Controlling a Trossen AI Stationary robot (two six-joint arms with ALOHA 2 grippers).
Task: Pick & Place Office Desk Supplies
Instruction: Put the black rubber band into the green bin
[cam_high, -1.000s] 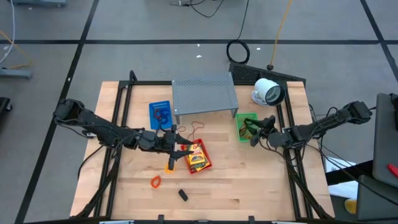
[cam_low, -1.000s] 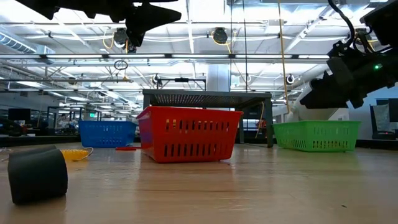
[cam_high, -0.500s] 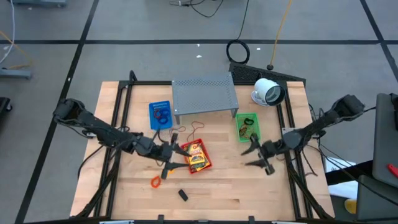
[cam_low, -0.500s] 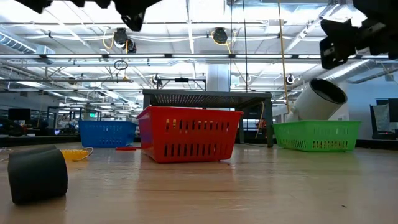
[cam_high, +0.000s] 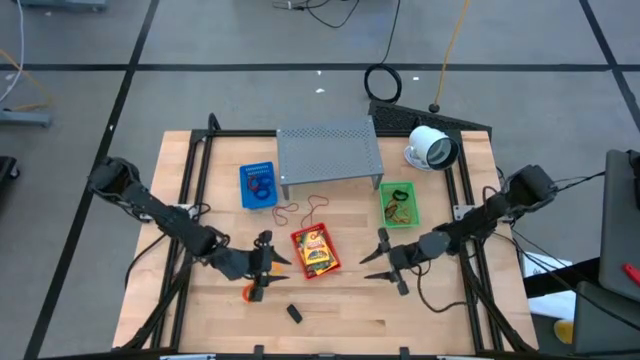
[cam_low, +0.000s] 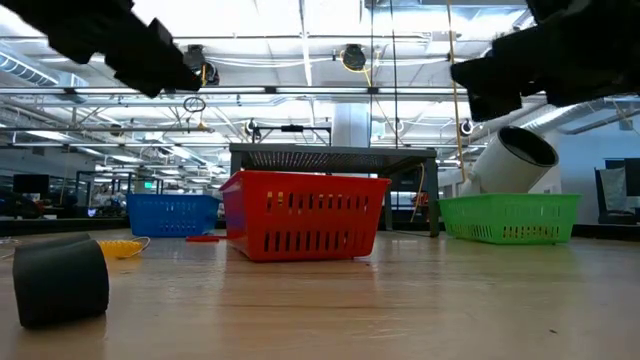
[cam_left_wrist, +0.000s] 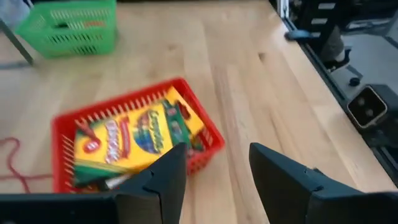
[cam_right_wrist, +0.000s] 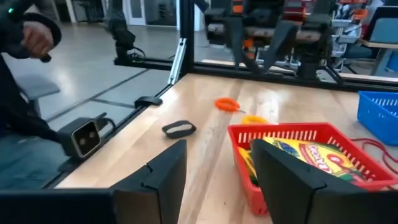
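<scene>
At table centre, red basket (cam_high: 314, 251) holds yellow crayon packet (cam_left_wrist: 134, 134); both arms' fingers open, empty.

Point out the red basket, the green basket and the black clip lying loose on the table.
red basket (cam_high: 297, 238): high view, its rim at the corner nearest the shelf.
green basket (cam_high: 384, 190): high view, a corner of its rim.
black clip (cam_high: 294, 313): high view, the middle of the piece.

The high camera looks straight down on the whole table (cam_high: 340, 300). The low one looks level across it. Both wrist cameras face the red basket (cam_left_wrist: 199, 134) just ahead, from opposite sides.
</scene>
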